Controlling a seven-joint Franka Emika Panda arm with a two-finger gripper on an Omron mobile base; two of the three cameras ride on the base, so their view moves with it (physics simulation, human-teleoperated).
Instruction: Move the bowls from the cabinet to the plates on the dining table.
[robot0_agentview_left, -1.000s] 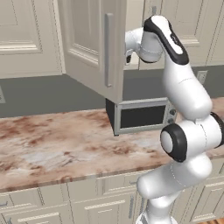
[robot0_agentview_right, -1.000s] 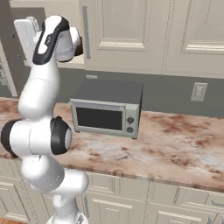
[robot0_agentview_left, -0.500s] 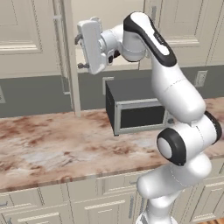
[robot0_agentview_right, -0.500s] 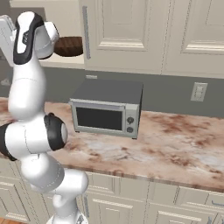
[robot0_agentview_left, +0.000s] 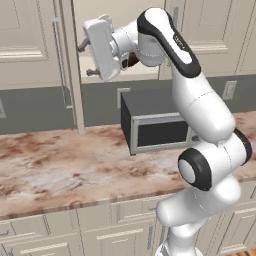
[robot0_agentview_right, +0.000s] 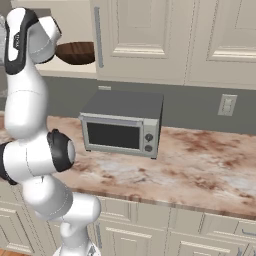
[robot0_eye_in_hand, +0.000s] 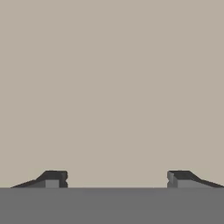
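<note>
The cabinet (robot0_agentview_left: 114, 15) stands open, its door (robot0_agentview_left: 70, 65) swung out and seen edge-on. On its shelf rests the dark-brown wooden bowl (robot0_agentview_right: 76, 52), peeking out behind my wrist (robot0_agentview_left: 133, 61) in the left base view. My gripper (robot0_agentview_left: 85, 60) is held high in front of the opening, left of the bowl, fingers pointing left toward the door. In the hand view the gripper (robot0_eye_in_hand: 116, 179) is open, the tips wide apart with nothing between them, facing a flat beige surface. The marbled countertop (robot0_agentview_left: 60, 170) lies below. The plates are out of view.
A grey microwave (robot0_agentview_left: 160, 127) sits on the stone top under the cabinet, also seen from the right (robot0_agentview_right: 122, 125). Closed cabinet doors (robot0_agentview_right: 145, 35) line the wall to the right. A wall outlet (robot0_agentview_right: 227, 104) is on the backsplash.
My hand has swept left out of the cabinet opening toward the door. The door has swung wider open, from angled to edge-on. The bowl has stayed on the shelf.
</note>
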